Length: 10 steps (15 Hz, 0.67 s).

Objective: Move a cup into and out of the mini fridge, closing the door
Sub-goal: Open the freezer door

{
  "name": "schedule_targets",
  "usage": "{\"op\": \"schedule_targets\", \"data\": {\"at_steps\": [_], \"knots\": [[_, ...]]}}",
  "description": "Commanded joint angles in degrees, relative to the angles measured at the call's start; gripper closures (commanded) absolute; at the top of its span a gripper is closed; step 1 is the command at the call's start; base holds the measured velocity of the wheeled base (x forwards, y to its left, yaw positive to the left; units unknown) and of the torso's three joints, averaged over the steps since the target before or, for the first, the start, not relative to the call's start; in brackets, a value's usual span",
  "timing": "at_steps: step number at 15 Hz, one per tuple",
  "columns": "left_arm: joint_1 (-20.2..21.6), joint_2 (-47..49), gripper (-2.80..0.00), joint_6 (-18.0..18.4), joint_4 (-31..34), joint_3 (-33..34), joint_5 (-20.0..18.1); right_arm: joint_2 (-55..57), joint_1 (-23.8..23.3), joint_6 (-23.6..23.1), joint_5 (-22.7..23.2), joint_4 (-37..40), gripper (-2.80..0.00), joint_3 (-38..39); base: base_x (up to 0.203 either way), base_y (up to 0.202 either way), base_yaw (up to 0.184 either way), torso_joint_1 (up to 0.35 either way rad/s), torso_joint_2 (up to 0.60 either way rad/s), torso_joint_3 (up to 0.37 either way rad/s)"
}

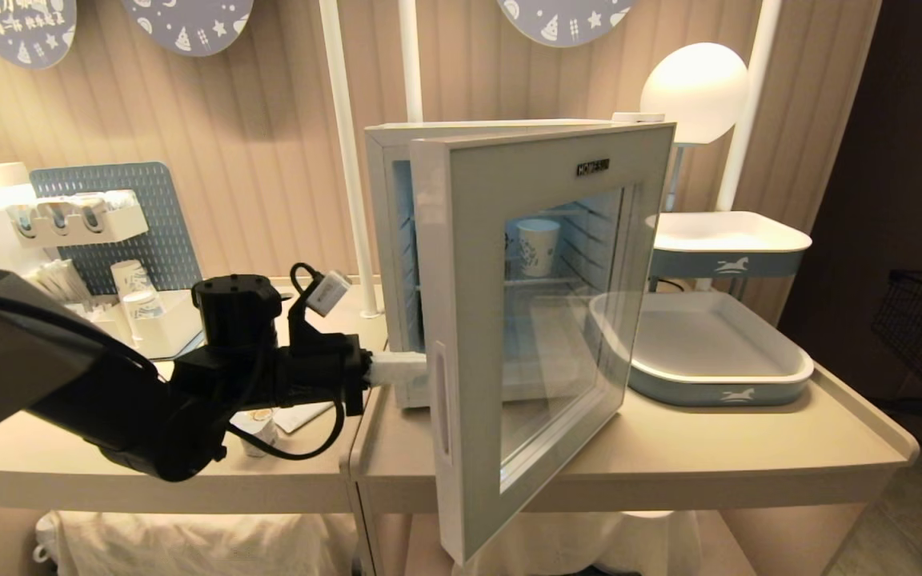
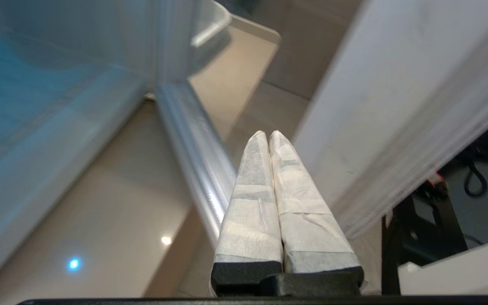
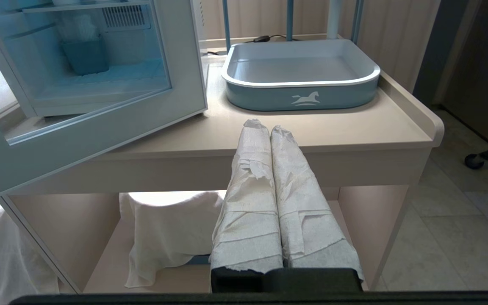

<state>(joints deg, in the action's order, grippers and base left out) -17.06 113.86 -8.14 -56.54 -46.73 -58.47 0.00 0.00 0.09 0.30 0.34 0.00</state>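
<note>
- A pegboard organiser [image 1: 121, 216] stands at the far left against the wall, with paper cups [image 1: 137, 292] stacked in front of it.
- The left gripper [image 1: 405, 370] reaches in level from the left, its taped fingers [image 2: 265, 190] pressed together with nothing between them, the tips in the gap behind the door's free edge and in front of the fridge body.
- The mini fridge [image 1: 397, 240] sits on the beige table [image 1: 709, 448]; its door [image 1: 525, 336] stands open, swung out over the table's front edge.
- The cup [image 1: 538, 246] (white with a blue pattern) stands upright on a wire shelf inside, seen through the glass.
- To the right sit two blue-and-white trays [image 1: 717, 352], one raised above the other.
- The right gripper [image 3: 269, 129] hangs low in front of the table, fingers shut and empty.
</note>
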Motion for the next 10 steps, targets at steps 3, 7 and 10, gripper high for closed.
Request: {"op": "schedule_targets", "data": {"at_steps": [3, 7, 10], "knots": [[-6.7, -2.1, 0.0, 0.9, -0.4, 4.5, -0.2, 0.0, 0.0, 0.0, 0.0, 0.0, 0.0, 0.0, 0.0, 0.0, 0.0, 0.0, 0.0, 0.0], [-13.6, -10.8, 0.0, 0.8, -1.7, 10.2, -0.3, 0.0, 0.0, 0.0, 0.0, 0.0, 0.0, 0.0, 0.0, 0.0, 0.0, 0.0, 0.0, 0.0], [-21.0, -18.3, 0.0, 0.7, -1.7, 14.5, -0.2, 0.0, 0.0, 0.0, 0.0, 0.0, 0.0, 0.0, 0.0, 0.0, 0.0, 0.0, 0.0, 0.0]]}}
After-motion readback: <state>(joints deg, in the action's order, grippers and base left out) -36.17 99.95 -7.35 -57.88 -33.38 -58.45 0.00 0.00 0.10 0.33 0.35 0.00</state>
